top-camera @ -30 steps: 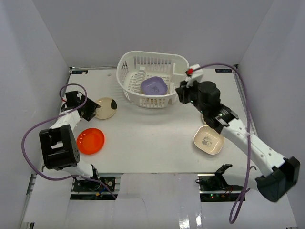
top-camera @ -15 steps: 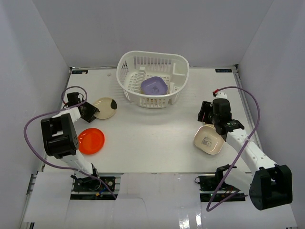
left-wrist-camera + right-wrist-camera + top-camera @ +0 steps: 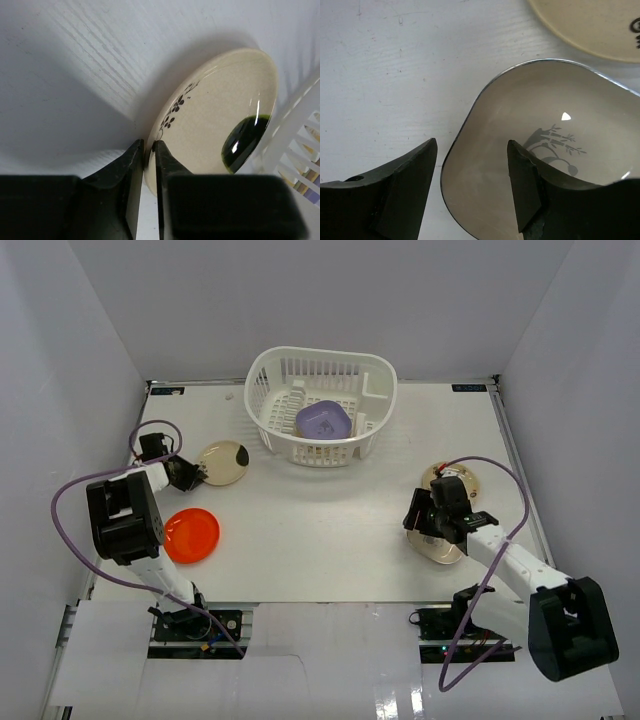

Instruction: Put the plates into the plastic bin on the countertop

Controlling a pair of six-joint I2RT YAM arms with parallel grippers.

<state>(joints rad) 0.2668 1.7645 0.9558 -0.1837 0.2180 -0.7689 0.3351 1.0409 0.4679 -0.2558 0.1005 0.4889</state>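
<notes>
We see our left tool (image 3: 148,150) pinched nearly closed on the rim of the round cream plate (image 3: 215,110), left of the white bin (image 3: 320,354). Our right tool (image 3: 472,165) stands open astride the rim of the rounded-square cream dish (image 3: 560,115) on the surface (image 3: 380,60), gripping nothing.

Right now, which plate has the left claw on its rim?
The round cream plate with a dark green blotch, left of the white plastic bin; the left claw pinches its rim. The orange-red round plate lies untouched.
</notes>
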